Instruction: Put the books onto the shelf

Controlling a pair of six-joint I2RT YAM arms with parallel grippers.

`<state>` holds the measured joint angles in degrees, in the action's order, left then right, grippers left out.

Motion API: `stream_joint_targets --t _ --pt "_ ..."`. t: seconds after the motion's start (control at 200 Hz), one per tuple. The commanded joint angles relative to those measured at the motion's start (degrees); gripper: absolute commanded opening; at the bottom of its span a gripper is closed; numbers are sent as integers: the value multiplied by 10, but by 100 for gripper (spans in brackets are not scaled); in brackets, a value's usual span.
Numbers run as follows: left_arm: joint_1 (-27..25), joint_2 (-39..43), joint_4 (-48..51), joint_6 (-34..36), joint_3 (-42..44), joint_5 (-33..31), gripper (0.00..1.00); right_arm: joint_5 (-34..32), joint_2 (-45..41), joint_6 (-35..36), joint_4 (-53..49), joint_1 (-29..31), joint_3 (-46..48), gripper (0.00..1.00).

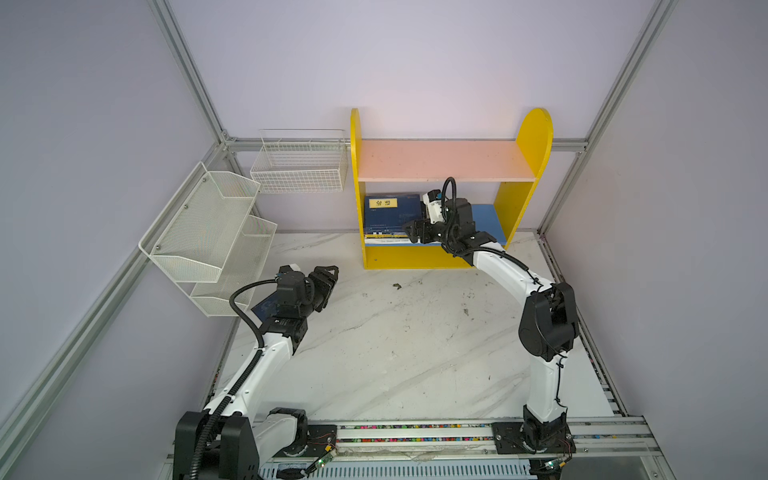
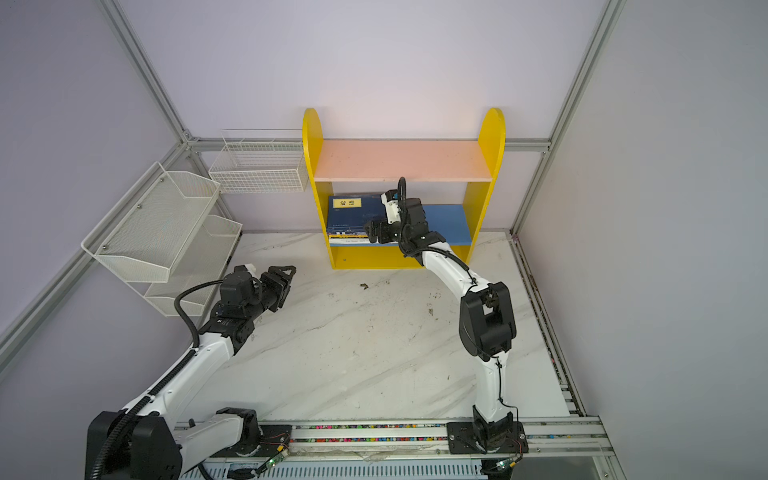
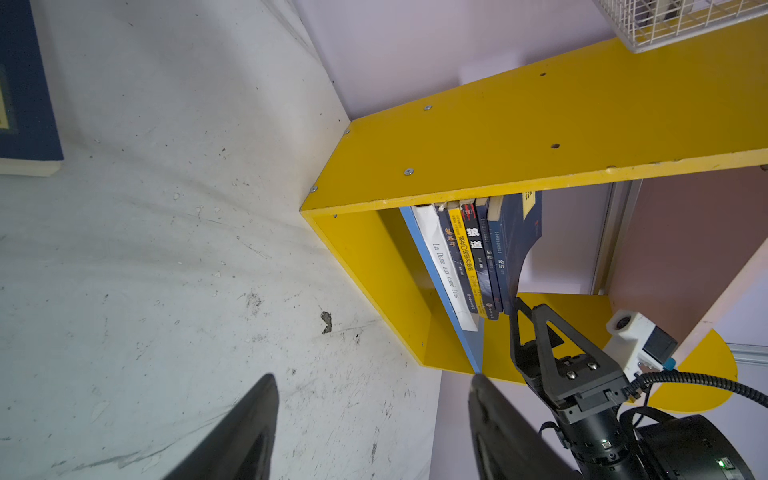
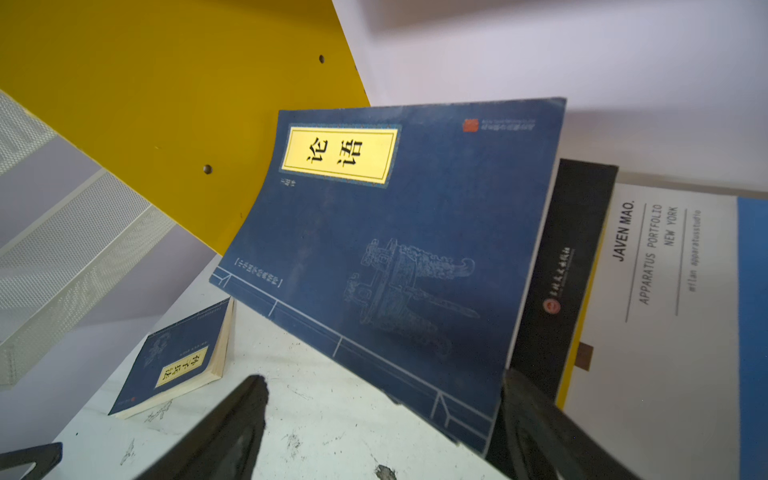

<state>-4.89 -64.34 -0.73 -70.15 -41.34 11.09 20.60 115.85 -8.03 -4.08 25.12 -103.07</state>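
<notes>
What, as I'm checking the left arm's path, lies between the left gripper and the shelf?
Only bare marble tabletop separates the left gripper from the shelf, shown in both top views; a small dark scrap lies further right.

The left gripper [image 1: 328,286] hovers, jaws parted, on a bent left arm [image 1: 266,361]. The right arm [image 1: 507,266] stretches forward, right gripper [image 1: 409,233] spread wide.

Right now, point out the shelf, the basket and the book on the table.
Shelf [image 1: 440,160], in a top view, pink board.
Basket [image 1: 299,180], in a top view, front wall.
Book [image 4: 174,361], right wrist view, cover.
</notes>
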Motion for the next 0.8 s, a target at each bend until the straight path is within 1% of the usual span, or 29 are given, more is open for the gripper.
stream_joint_targets --t 0.0,0.15,0.395,0.625,0.68,0.795 --pt "5 15 -22 -6 26 3 71 34 4 -9 11 0 -21 87" --pt "6 15 -23 -8 29 3 71 42 10 -15 10 -1 -25 80" --pt "7 19 -23 -8 34 4 71 41 17 -23 14 -1 -25 78" --pt "10 19 -23 -6 37 7 71 9 1 -16 17 -1 -17 81" --pt "11 18 -23 -2 36 8 71 -3 -6 -11 17 -2 -12 84" --pt "13 11 -7 22 22 6 74 -21 -28 -1 25 -3 5 87"
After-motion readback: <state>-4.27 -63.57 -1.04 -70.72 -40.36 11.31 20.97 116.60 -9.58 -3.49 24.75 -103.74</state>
